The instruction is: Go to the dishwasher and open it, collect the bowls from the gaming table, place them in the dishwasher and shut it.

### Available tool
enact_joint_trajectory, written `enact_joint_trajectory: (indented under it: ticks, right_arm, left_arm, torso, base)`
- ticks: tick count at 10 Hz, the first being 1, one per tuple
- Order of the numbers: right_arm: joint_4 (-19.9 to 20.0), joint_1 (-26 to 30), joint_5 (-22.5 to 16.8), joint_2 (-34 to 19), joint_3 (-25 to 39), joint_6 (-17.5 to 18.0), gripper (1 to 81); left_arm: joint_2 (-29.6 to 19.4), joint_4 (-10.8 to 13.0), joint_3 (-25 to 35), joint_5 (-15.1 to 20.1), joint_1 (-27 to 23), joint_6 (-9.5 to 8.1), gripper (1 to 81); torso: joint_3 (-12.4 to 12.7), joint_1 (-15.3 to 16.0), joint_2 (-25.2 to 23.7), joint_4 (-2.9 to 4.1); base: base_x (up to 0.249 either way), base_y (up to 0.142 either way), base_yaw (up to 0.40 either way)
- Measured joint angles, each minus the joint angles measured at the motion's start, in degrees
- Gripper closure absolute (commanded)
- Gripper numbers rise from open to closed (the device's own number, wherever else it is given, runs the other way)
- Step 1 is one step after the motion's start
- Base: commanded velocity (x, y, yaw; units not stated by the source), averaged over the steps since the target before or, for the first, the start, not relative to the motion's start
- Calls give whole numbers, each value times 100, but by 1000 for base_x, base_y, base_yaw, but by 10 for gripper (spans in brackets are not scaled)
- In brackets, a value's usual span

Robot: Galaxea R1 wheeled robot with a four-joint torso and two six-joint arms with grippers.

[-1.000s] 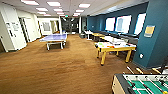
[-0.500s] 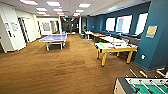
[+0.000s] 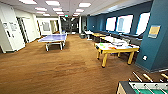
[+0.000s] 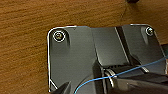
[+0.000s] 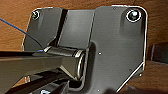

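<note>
The gaming table (image 3: 117, 50), a white top with a yellow edge on yellow legs, stands at the right of the head view, some way ahead across the wood floor. Small bright shapes lie on its near end: a green one (image 3: 101, 45) and an orange one (image 3: 111, 47), likely the bowls, too small to tell apart further. Other pale items crowd the far half of the top. The dishwasher is out of view. Both wrist views look down past the robot's dark plate at the brown floor.
A blue table-tennis table (image 3: 52, 38) stands ahead on the left. The corner of a table-football table (image 3: 145, 88) sits close at the lower right. A teal wall block (image 3: 155, 45) juts out to the right of the gaming table. Doorways and posted notices (image 3: 10, 32) line the left wall.
The whole head view has shifted slightly, with the table-football corner now a little lower in the picture. Nothing in the room has moved.
</note>
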Motion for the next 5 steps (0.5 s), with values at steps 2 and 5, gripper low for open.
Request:
enact_joint_trajectory:
  ticks: [2, 5]
  right_arm:
    - [0, -2, -2, 0, 0, 0, 10]
    - [0, 1, 0, 0, 0, 0, 10]
  left_arm:
    - [0, 0, 0, 0, 2, 0, 10]
    - [-1, 0, 0, 0, 0, 0, 10]
  torso:
    - [0, -2, 0, 0]
    - [0, 0, 2, 0]
  base:
    - [150, 0, 0]
    - [150, 0, 0]
